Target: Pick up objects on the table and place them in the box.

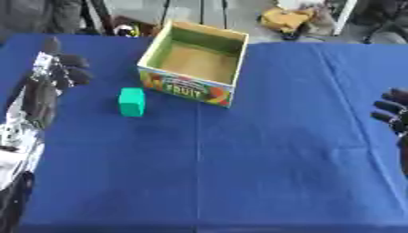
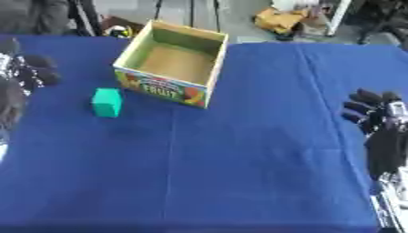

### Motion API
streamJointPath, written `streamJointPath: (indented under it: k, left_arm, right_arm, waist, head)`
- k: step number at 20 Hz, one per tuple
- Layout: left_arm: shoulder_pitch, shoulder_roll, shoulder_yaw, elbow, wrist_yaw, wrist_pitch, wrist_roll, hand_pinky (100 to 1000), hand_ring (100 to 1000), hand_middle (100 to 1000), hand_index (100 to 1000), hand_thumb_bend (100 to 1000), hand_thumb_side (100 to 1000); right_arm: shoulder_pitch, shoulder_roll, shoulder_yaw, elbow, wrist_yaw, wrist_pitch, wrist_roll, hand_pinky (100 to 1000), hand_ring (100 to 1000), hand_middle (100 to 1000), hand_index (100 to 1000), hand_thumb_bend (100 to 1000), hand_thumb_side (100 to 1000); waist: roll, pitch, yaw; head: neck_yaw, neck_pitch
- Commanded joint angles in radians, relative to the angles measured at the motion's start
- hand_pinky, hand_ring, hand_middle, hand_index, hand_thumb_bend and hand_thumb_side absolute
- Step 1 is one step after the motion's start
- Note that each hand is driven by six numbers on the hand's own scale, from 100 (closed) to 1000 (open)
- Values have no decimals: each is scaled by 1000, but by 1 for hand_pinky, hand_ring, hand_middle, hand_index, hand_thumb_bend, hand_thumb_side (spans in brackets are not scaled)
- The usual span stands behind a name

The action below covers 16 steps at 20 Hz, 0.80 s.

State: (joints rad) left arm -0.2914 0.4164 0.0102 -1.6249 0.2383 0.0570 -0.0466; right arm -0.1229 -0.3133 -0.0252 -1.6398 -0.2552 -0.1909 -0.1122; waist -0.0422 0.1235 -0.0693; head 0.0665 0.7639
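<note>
Green block (image 1: 131,101) on cloth, apart from left hand (image 1: 49,77) fingers.

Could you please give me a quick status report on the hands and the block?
Left hand open, raised left of the green block. Right hand open, idle at right edge. Block on table beside the box, untouched. Nothing between them.

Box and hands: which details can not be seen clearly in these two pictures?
- Box: near inner wall hidden by its own front side, both views.
- Box label: only "FRUIT" readable, the pictures blurred.
- Right hand: cut by the left eye view's edge.
- Left hand: partly cut off in the right eye view.
- Green block: far side hidden.
</note>
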Motion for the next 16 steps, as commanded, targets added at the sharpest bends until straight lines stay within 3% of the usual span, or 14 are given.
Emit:
streamJointPath:
  k: [1,7,10,16]
  left_arm:
    - [-11,17,15,-23,3,-2,-2,702,628,602,661,599,903]
    - [-12,17,14,-24,2,-1,-3,702,628,602,660,604,894]
    - [-16,19,12,-26,-5,-1,-9,702,629,601,661,629,832]
    - [-60,50,-13,-40,-132,-3,-99,716,650,603,686,648,528]
  right_arm:
    - [-7,-30,-12,-21,7,-1,-2,724,749,722,792,100,1000]
    - [-8,-31,-11,-21,6,-1,-1,724,749,722,792,100,1000]
    - [-7,-31,-11,-21,6,-1,-1,724,749,721,792,100,1000]
    - [-7,-31,-10,-20,6,0,1,725,749,721,793,100,1000]
  waist:
    - [1,-10,0]
    - [1,-11,0]
    - [1,-11,-1]
    - [3,-13,-4]
  head:
    - [-3,6]
    - [-3,6]
    - [-3,6]
    - [1,6]
